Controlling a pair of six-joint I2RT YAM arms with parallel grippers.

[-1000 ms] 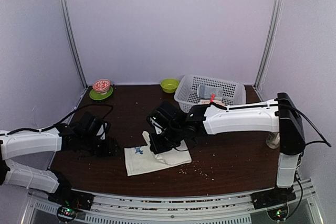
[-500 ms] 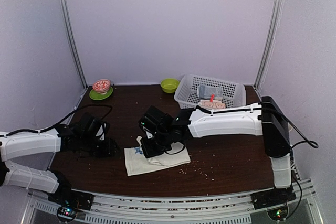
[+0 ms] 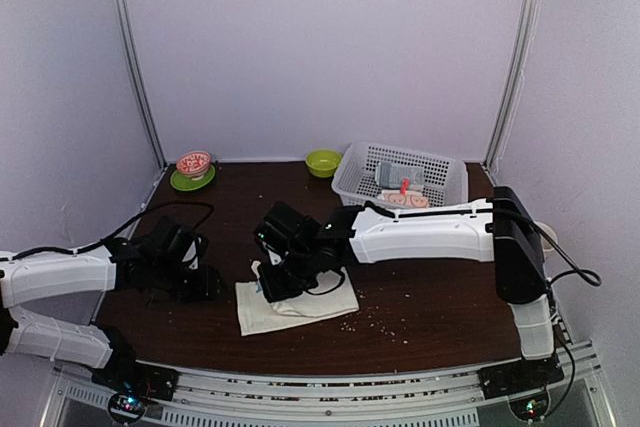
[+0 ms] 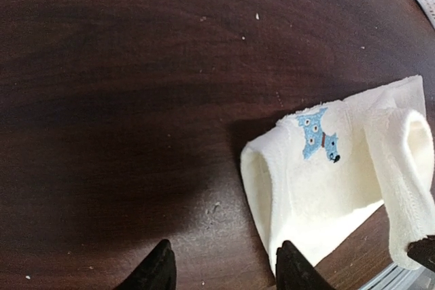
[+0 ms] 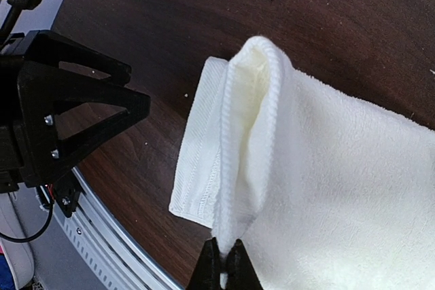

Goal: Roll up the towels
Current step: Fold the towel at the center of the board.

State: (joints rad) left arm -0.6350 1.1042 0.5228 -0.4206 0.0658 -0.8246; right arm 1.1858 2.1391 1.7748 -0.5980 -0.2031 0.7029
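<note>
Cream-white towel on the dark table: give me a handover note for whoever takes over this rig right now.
Right gripper: jaws shut on a raised fold of the cream-white terry towel with a small blue dog mark.
Left gripper: jaws open, empty, low over the dark wooden table left of the towel.
Towel lies front-middle on the table, one end curled over.
Done: roll just begun.
Left: finish rolling it, then put it with the pinkish cloth in the white plastic basket.
</note>
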